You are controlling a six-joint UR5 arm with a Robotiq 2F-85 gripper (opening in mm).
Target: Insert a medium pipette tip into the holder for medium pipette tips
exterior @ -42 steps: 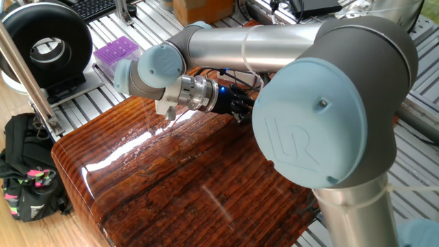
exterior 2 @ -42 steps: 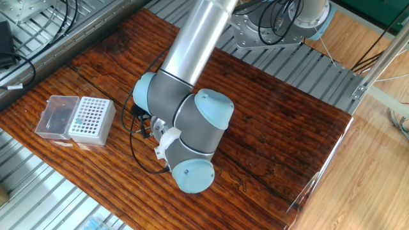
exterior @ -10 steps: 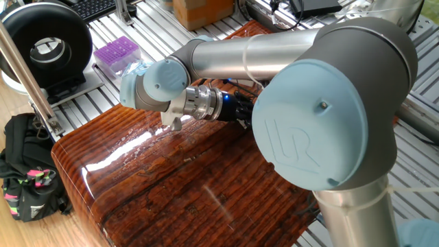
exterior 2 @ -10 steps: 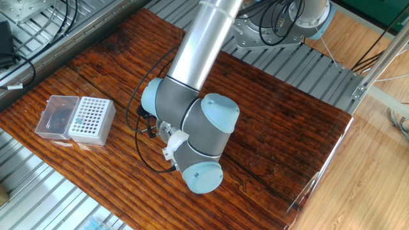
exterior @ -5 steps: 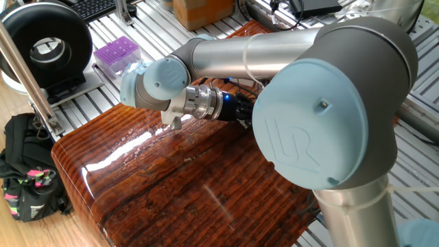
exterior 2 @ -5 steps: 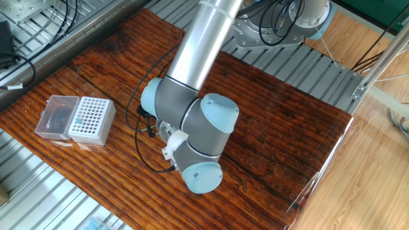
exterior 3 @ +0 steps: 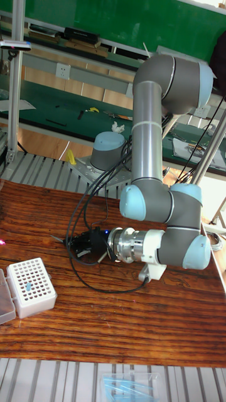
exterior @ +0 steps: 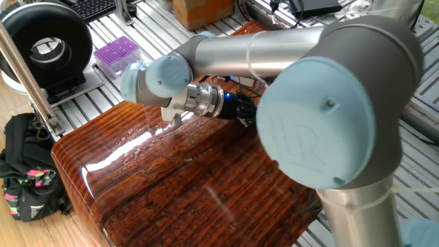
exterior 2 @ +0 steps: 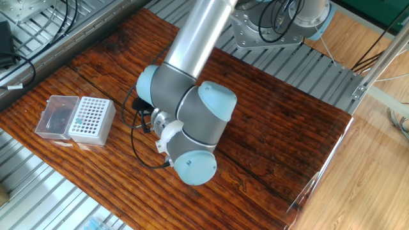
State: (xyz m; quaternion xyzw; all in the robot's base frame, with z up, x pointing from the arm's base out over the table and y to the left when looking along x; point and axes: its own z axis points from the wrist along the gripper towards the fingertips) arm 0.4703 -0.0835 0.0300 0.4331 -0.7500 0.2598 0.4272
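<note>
The holder for medium pipette tips (exterior 3: 30, 286) is a white box with a hole grid near the table's front left. It also shows in the other fixed view, holder (exterior 2: 92, 120), with its clear lid (exterior 2: 56, 117) lying open beside it. A small blue speck sits in one hole. My gripper (exterior 3: 76, 242) is a dark cluster at the end of the horizontal wrist, up and to the right of the holder and apart from it. A thin pale sliver seems to stick out to its left. It is too small to tell whether this is the medium pipette tip. The arm partly hides the fingers in both fixed views.
A purple tip rack (exterior: 116, 53) stands on the slatted frame beyond the wooden table (exterior 2: 275, 128). A black round device (exterior: 44, 44) and a black bag (exterior: 27, 171) are off the table's left end. A clear packet (exterior 3: 129, 382) lies on the front rail. Cables (exterior 3: 94, 201) loop around the wrist.
Over the last half second the wrist and elbow have shifted a little toward the holder. The holder and its lid have not moved.
</note>
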